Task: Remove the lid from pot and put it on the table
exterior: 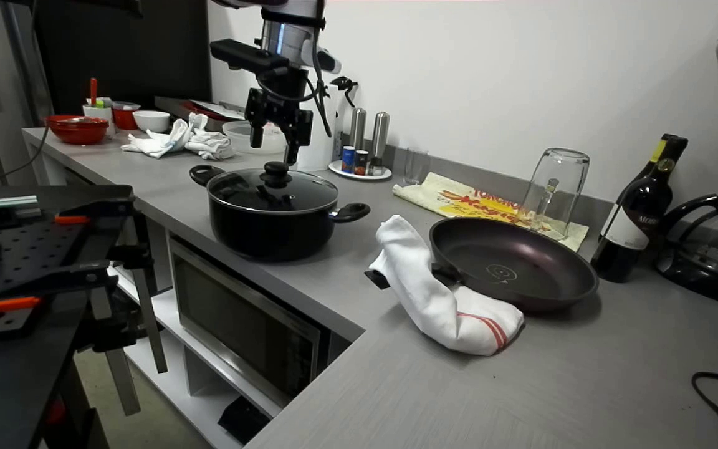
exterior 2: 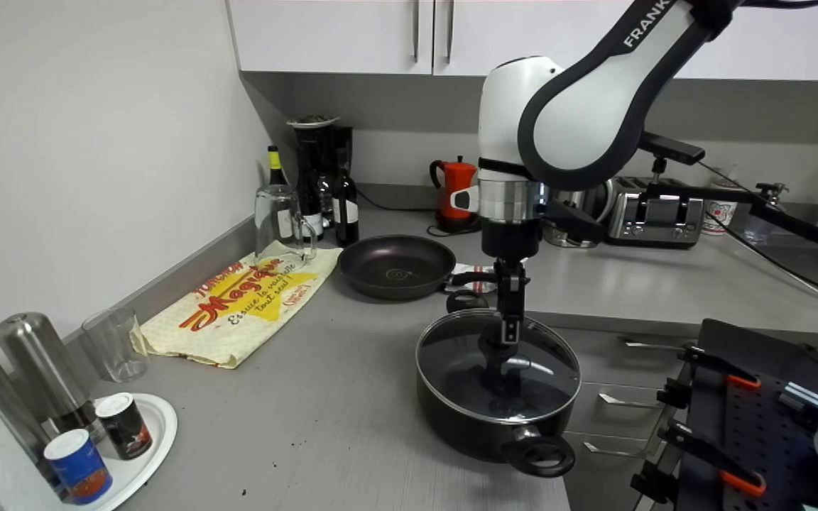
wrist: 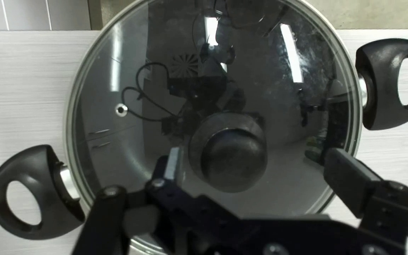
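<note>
The black pot (exterior: 272, 231) stands on the grey countertop, the table (exterior: 521, 386), near its edge. Its two side handles stick out. The round glass lid (exterior: 237, 190) lies flat on the pot; it also shows in an exterior view (exterior 2: 451, 369) and in the wrist view (wrist: 289, 117). Its black knob (wrist: 234, 159) is at the centre. My gripper (exterior: 273, 146) is open and empty, pointing down just above the lid. In the wrist view, the knob appears between the fingers (wrist: 257, 164), nearer the left one. Contact with the knob cannot be told.
A black frying pan (exterior: 512, 262) and a white cloth (exterior: 452, 312) lie beyond the pot. A yellow printed towel (exterior 2: 246, 305), a glass mug (exterior: 555, 187) and a white plate (exterior 2: 153, 440) with shakers stand along the wall. A microwave (exterior: 244, 318) sits below the counter edge.
</note>
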Available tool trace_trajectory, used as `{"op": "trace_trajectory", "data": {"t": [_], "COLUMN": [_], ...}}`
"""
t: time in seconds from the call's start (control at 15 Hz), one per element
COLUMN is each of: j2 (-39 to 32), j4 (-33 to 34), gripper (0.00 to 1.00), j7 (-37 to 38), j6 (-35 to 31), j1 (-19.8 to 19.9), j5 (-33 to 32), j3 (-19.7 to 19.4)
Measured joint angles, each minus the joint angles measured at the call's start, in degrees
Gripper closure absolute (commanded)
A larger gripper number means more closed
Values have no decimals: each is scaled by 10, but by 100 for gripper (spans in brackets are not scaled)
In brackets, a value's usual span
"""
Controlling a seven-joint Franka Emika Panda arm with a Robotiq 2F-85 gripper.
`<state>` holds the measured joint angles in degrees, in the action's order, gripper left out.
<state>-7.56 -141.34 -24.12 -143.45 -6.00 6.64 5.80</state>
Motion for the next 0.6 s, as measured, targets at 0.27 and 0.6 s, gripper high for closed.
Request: {"op": "trace_trajectory", "data": {"t": [0.27, 0.6], "j2": [-14, -26], "j4": [2, 6], "gripper": [0, 27], "j7": [0, 0], "j6": [-2, -3], "j1": [6, 13], "j5": [0, 1], "j3": [11, 21]}}
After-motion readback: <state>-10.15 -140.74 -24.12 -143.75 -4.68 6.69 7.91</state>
